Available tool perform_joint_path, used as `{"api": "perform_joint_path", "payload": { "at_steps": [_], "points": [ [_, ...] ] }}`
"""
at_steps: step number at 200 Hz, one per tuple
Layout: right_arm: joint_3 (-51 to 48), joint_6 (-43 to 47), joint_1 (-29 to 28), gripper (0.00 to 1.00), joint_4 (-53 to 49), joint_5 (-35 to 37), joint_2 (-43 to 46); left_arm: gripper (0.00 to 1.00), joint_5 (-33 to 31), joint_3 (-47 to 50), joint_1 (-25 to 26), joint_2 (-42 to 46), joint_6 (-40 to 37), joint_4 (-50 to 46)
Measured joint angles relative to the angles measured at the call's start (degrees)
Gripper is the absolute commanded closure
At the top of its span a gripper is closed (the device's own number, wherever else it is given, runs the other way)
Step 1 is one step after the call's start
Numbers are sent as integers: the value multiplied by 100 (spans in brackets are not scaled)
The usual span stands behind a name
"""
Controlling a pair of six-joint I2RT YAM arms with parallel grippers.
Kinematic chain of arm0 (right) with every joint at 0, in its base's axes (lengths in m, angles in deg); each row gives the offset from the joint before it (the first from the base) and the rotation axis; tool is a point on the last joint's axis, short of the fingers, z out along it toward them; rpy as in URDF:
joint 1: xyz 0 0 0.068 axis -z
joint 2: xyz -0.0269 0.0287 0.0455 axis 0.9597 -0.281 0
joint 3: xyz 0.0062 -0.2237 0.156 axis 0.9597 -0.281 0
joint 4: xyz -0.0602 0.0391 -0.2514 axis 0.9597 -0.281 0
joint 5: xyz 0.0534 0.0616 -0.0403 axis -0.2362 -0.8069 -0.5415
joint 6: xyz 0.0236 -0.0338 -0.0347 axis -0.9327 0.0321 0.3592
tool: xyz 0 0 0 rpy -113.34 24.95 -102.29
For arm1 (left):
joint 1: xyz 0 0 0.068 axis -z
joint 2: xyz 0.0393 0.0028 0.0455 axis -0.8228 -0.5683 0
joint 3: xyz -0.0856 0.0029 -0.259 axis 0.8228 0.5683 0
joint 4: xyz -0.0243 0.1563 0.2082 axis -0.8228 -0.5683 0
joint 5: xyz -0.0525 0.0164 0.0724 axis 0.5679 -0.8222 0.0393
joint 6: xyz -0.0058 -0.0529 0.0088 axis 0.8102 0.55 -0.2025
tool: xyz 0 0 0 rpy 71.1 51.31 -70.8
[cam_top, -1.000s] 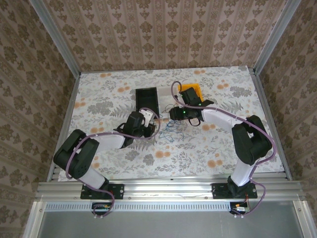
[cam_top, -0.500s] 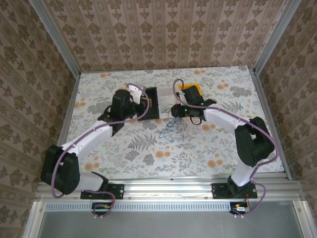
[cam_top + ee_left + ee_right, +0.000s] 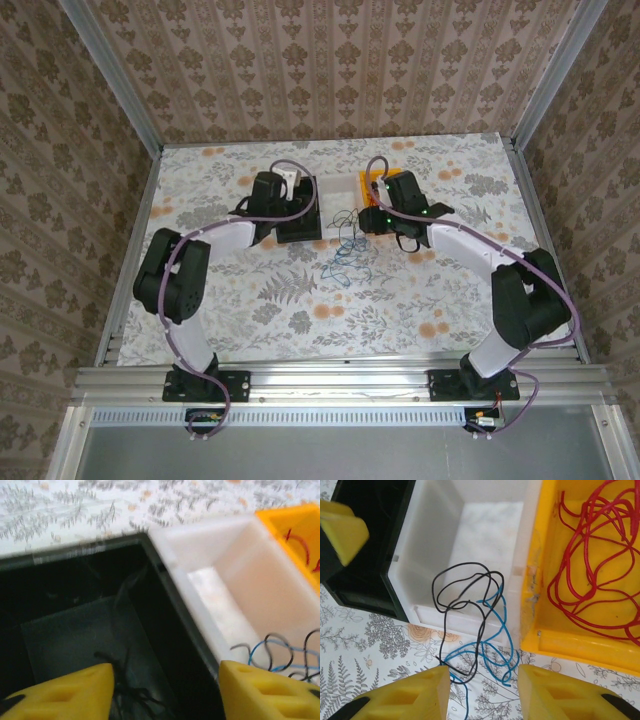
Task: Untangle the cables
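Left gripper (image 3: 167, 687) and right gripper (image 3: 482, 695), yellow foam-padded, both partly open and empty.
The left hangs over the smooth black bin (image 3: 75, 555); thin blue and dark cables (image 3: 480, 625) loop loosely across the white bin's (image 3: 427, 540) near rim by the right; wiry red cables (image 3: 592, 562) coil in the yellow bin (image 3: 535, 580).

No legible text, label, brand, number or sign. Table cover (image 3: 400, 300): floral print only. Walls (image 3: 300, 70): damask pattern, no lettering.
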Motion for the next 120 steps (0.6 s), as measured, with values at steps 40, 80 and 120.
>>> {"api": "perform_joint_path", "payload": {
  "at_steps": [40, 80, 120],
  "points": [
    [-90, -2, 4, 60, 11, 2, 39, 29, -184, -164, 0, 402, -28, 144],
    [-94, -7, 63, 60, 85, 0, 46, 29, -197, -382, 282, 636, -417, -219],
    [-238, -236, 503, 61, 264, -105, 155, 36, 125, -1054, 1021, 166, -1054, -999]
  ]
}}
